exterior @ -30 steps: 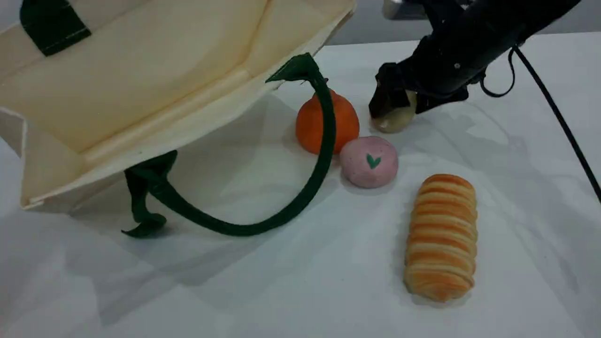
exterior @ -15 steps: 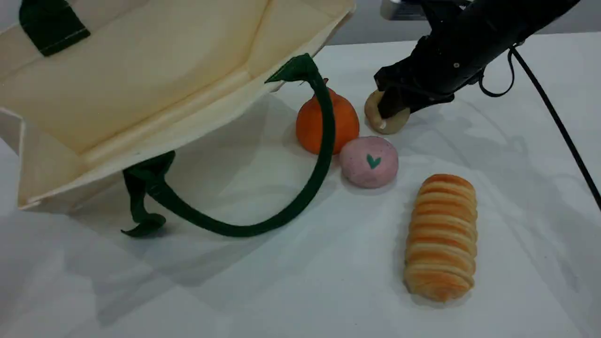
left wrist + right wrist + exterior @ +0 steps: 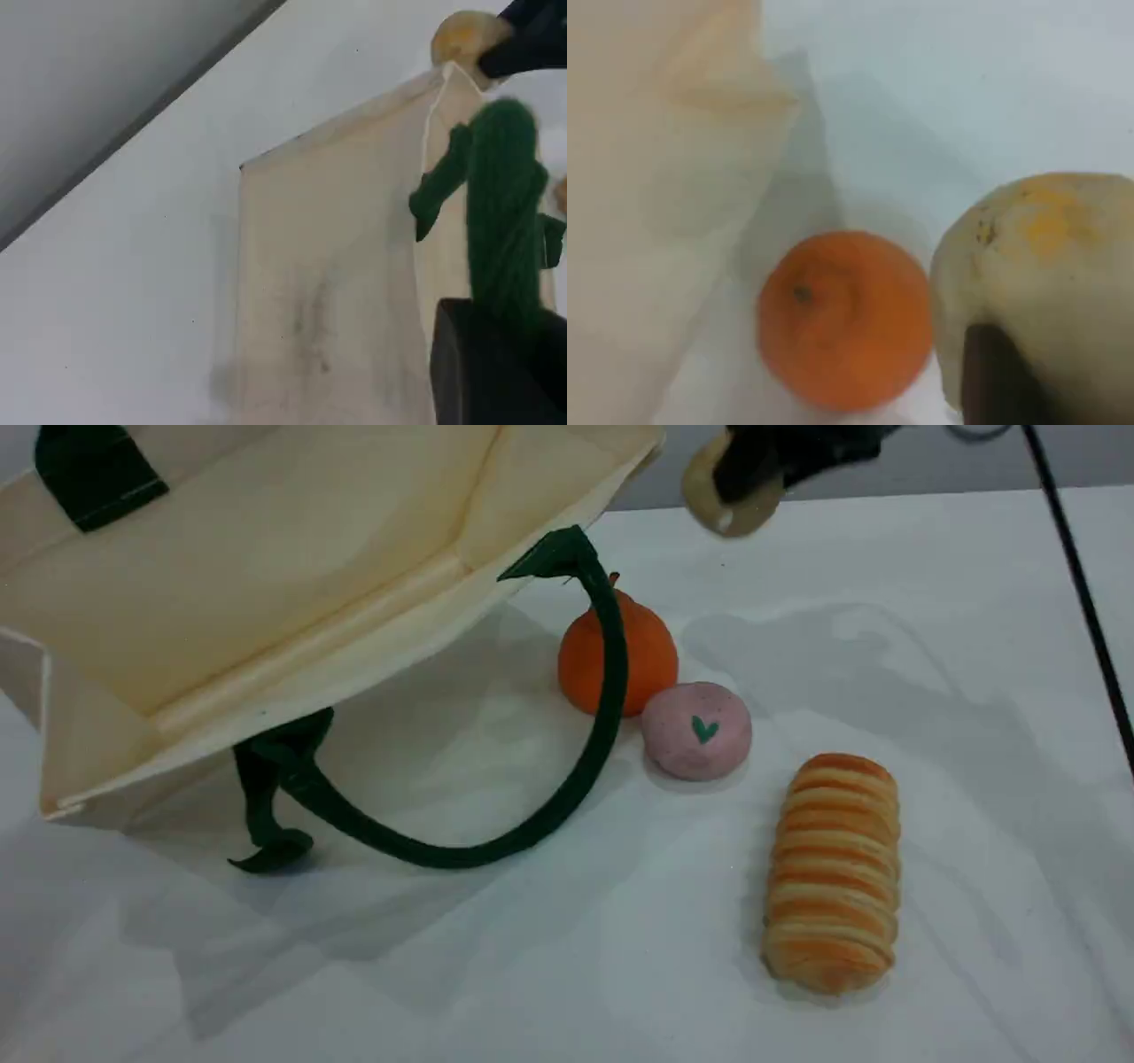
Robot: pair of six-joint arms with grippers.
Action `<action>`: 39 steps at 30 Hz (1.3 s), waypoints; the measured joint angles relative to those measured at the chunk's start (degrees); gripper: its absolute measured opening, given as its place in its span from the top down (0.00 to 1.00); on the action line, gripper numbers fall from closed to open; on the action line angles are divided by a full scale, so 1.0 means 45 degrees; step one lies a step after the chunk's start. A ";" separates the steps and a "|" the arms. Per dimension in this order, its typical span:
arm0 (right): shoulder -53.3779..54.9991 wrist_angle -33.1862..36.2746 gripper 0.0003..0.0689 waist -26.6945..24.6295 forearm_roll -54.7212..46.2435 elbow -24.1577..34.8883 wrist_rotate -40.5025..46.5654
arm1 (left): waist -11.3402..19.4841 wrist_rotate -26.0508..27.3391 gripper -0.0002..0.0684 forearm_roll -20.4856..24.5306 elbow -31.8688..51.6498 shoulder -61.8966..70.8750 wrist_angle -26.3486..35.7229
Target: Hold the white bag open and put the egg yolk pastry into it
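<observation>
The white bag [image 3: 266,558] hangs tilted above the table's left side, its mouth open toward the camera. One green handle [image 3: 585,779] droops onto the table. In the left wrist view, my left gripper [image 3: 496,354] is shut on the other green handle [image 3: 505,204], with the bag's cloth [image 3: 328,266] below. My right gripper [image 3: 742,478], at the top edge of the scene view, is shut on the egg yolk pastry [image 3: 731,518]. It holds the pastry in the air just right of the bag's rim. The right wrist view shows the pastry [image 3: 1045,266] against a dark finger [image 3: 992,372].
An orange [image 3: 638,655] stands on the white table behind the drooping handle, also seen below the right wrist as an orange [image 3: 842,319]. A pink ball with a green heart [image 3: 696,731] touches it. A long striped bread roll [image 3: 833,872] lies at the front right. A black cable [image 3: 1081,593] hangs on the right.
My right gripper closed on the egg yolk pastry on the table and lifted it up and slightly left to the top of the view. The bag has barely moved.
</observation>
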 joint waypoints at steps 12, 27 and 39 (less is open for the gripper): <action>-0.3812 0.1874 0.67 -0.0864 -0.3671 0.1659 0.4206 | 0.0000 0.0000 0.86 0.0000 0.0000 0.0000 0.0000; -0.8104 0.2351 0.67 0.0623 0.2660 0.5267 -0.0672 | 0.0000 0.0000 0.86 -0.0004 0.0000 0.0000 0.0000; -0.7216 -0.0268 0.67 0.4247 0.3084 0.5234 -0.1121 | 0.0000 0.0001 0.86 -0.0532 0.0000 0.0000 0.0000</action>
